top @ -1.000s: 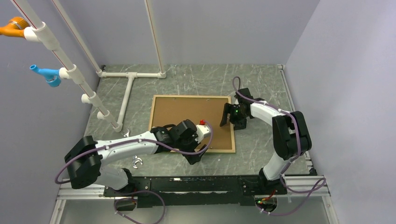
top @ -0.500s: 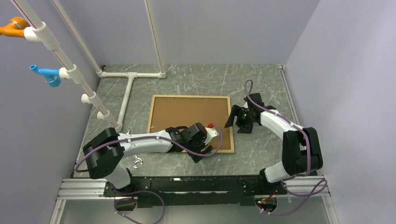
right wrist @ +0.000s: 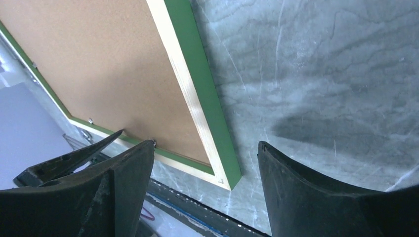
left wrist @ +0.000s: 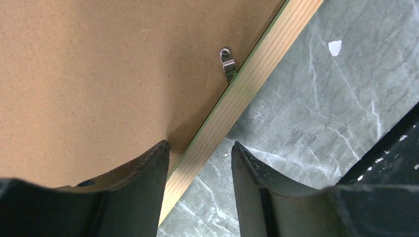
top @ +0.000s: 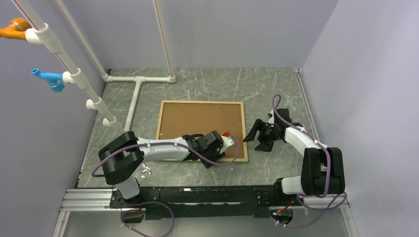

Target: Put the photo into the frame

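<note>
The frame (top: 202,102) lies face down on the table, with the plain brown backing board (top: 197,121) filling it. The photo is hidden. My left gripper (top: 231,147) is open near the frame's near right corner. In the left wrist view its jaws (left wrist: 200,144) straddle the tan wood border (left wrist: 247,81), one finger over the backing board (left wrist: 99,74), beside a metal clip (left wrist: 227,60). My right gripper (top: 252,134) is open and empty just right of the frame. The right wrist view shows it (right wrist: 205,143) above the frame's green-sided corner (right wrist: 207,108).
A white PVC pipe stand (top: 136,94) stands at the back left, with orange (top: 15,27) and blue (top: 49,79) fittings on its rails. Small metal hooks (top: 145,172) lie near the left arm's base. A black rail (top: 197,195) runs along the near edge.
My right gripper has drawn back from the frame's right edge, to the right and nearer. My left gripper has slid right along the frame's near edge toward the corner.
</note>
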